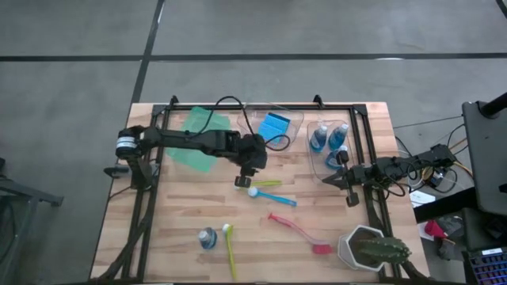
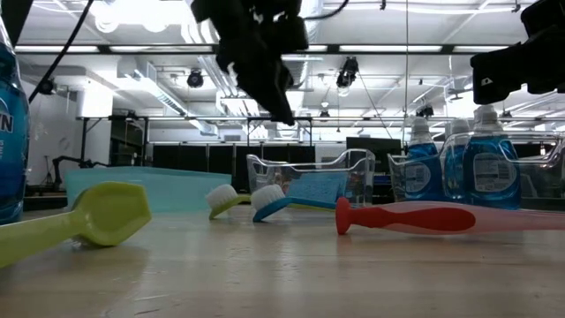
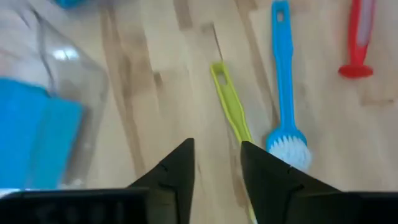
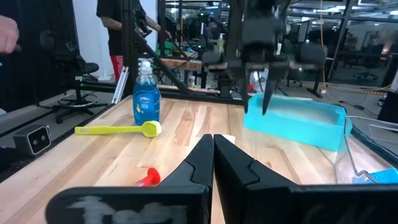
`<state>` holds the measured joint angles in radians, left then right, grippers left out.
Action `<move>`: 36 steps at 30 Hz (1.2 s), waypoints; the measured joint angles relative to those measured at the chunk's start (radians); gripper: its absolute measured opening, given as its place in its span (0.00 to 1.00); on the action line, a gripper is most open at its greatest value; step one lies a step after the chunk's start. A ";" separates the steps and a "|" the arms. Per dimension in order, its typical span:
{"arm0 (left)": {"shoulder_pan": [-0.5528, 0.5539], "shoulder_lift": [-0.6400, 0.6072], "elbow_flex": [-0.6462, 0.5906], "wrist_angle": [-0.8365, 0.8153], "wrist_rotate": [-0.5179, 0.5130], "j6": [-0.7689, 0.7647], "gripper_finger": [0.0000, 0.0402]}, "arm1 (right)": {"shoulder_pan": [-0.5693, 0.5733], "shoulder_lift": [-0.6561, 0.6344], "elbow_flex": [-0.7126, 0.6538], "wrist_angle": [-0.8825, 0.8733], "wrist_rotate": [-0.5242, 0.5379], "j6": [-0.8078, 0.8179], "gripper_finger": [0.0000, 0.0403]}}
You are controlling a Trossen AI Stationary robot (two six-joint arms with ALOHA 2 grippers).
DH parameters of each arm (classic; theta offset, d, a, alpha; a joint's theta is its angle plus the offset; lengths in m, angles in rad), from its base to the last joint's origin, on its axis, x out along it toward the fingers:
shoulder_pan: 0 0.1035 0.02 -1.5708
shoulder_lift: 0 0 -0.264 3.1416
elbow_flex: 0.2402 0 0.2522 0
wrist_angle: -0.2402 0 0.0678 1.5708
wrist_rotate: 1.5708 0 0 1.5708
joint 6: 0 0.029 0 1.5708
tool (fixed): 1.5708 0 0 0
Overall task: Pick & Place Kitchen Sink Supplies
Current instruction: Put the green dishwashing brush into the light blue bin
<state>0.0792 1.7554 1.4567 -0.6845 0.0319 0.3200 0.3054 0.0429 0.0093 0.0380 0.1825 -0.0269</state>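
A pale wooden tabletop (image 1: 182,214) stands on a grey concrete floor (image 1: 71,79) crossed by dark seams. Beyond it, an industrial ceiling (image 2: 159,53) carries bright strip lights (ducts too), with dark metal racks (image 4: 186,37) behind.

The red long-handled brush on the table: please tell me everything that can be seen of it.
The red long-handled plastic brush lies flat on the wooden table, in its front right part, slanted, between the blue brush and the white-potted cactus. It is red with a pale pink stretch along the handle. The thin handle points toward the table's middle; the wider head, at the end nearer the cactus, looks like a red block. In the low view the handle looks smooth and slightly glossy, with a flared end. Nothing touches it except the table, and neither claw is near it.
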 joint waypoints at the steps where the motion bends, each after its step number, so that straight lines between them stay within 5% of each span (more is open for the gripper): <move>1: 0.000 0.000 -0.016 0.002 0.000 -0.014 0.34 | 0.000 0.000 0.000 0.000 0.000 0.000 0.02; 8: -0.006 0.000 -0.153 0.177 0.003 -0.094 0.46 | 0.000 0.000 0.000 0.000 0.000 0.000 0.02; 18: -0.007 0.002 -0.289 0.474 0.008 -0.238 0.45 | 0.000 0.000 0.000 0.000 0.000 0.000 0.02; 36: -0.024 0.097 -0.319 0.494 0.012 -0.297 0.45 | 0.000 0.000 0.000 0.000 0.000 0.000 0.02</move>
<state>0.0547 1.8524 1.1381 -0.1908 0.0437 0.0227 0.3050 0.0425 0.0093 0.0383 0.1825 -0.0269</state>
